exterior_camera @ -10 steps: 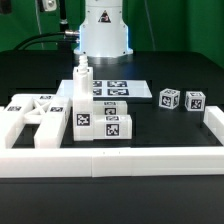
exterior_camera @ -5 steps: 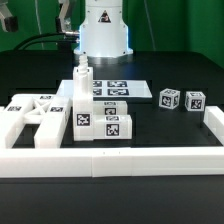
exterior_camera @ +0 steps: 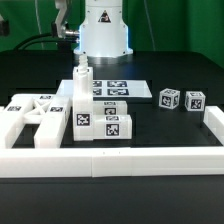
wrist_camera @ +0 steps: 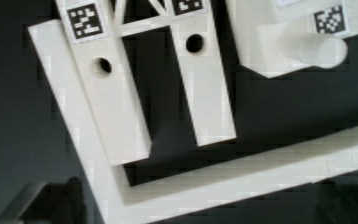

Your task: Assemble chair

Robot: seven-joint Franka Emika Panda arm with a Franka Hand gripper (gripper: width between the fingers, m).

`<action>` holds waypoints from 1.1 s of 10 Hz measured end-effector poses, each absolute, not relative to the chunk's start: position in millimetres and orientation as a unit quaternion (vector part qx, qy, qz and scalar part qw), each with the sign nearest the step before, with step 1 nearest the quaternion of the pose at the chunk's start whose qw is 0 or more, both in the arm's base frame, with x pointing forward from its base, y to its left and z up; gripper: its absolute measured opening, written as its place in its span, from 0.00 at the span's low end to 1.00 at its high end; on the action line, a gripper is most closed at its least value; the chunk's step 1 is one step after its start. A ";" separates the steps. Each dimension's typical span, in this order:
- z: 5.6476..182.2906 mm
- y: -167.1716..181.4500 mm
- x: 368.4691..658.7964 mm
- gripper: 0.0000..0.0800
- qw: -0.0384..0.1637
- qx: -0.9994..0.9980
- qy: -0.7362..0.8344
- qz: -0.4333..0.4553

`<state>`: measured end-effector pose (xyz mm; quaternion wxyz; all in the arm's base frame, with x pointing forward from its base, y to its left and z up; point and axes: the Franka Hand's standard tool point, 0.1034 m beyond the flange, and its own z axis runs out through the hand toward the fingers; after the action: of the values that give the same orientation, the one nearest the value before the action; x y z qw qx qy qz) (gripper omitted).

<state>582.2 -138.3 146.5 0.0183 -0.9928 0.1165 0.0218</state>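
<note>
— Where are the chair parts?
— Just in front of the marker board, against the border wall.
— And the two tagged cubes?
— Near the board, on the exterior view's right.

You have one open frame at the exterior view's left, one upright post, two tagged blocks to the right of it, two small cubes, one marker board and one border wall. The wrist view shows you two bars, each with one hole.
</note>
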 end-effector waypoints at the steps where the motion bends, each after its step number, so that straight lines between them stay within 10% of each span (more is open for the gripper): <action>1: 136.6 -137.7 584.5 0.81 0.015 -0.995 0.096 0.024; 11: 111.4 -149.5 601.2 0.81 0.004 -0.999 0.015 0.036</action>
<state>601.2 -149.5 111.4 0.0041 -0.9992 0.0151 0.0361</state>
